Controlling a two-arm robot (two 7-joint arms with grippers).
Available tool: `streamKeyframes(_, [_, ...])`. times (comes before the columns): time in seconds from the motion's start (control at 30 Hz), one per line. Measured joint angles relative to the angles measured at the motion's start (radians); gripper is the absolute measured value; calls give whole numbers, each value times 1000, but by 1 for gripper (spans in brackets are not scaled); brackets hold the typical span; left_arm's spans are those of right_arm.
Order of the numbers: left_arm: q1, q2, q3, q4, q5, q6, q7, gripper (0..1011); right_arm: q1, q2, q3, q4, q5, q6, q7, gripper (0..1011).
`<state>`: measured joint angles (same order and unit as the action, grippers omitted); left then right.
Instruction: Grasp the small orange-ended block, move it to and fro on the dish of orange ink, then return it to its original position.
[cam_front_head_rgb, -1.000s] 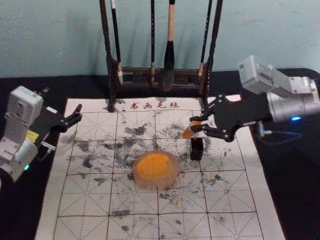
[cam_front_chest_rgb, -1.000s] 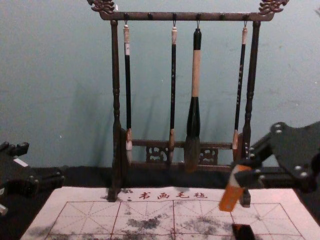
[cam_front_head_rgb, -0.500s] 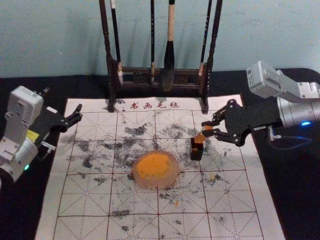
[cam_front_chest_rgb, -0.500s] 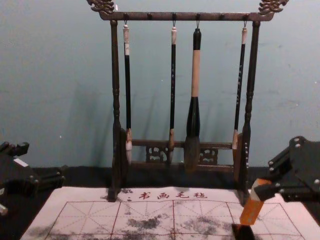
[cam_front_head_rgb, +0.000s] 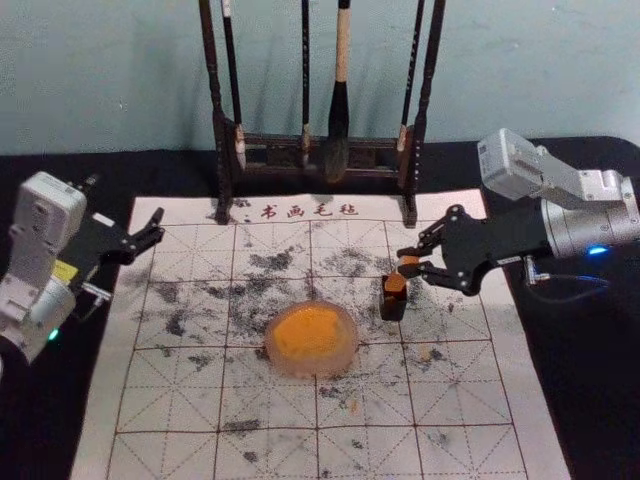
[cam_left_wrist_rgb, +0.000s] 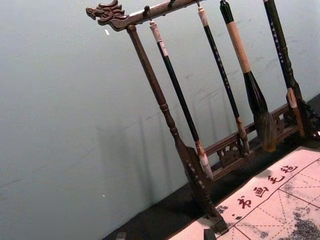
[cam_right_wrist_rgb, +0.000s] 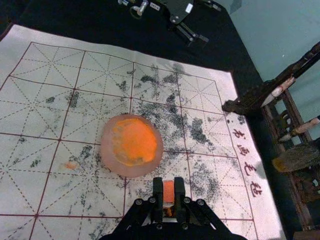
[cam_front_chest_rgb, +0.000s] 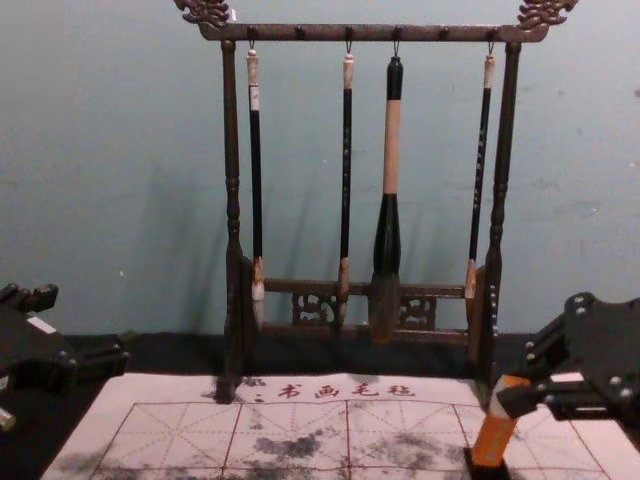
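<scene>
Block (cam_front_chest_rgb: 493, 440) slants at box (cam_front_head_rgb: 393, 308) mouth, top rightward
Our right gripper (cam_front_head_rgb: 405, 260) clamps that top; left gripper (cam_front_chest_rgb: 90, 322), at left, jaws apart.

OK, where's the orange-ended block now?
In the chest view, the block is at the lower right, tilted in the right gripper, its lower end at the open black box.

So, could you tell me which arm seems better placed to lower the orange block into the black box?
The right, I would say: its gripper holds the block at the mouth of the box, while the left gripper is by the mat's left edge, empty.
</scene>
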<state>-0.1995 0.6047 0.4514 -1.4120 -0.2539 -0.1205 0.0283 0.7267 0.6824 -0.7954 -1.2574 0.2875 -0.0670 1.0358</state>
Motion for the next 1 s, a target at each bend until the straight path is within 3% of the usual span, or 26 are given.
streamKeyframes(1.0, [0,0,0,0,0,0,0,1001,9,-19,-5,40,-17,-12,7,129])
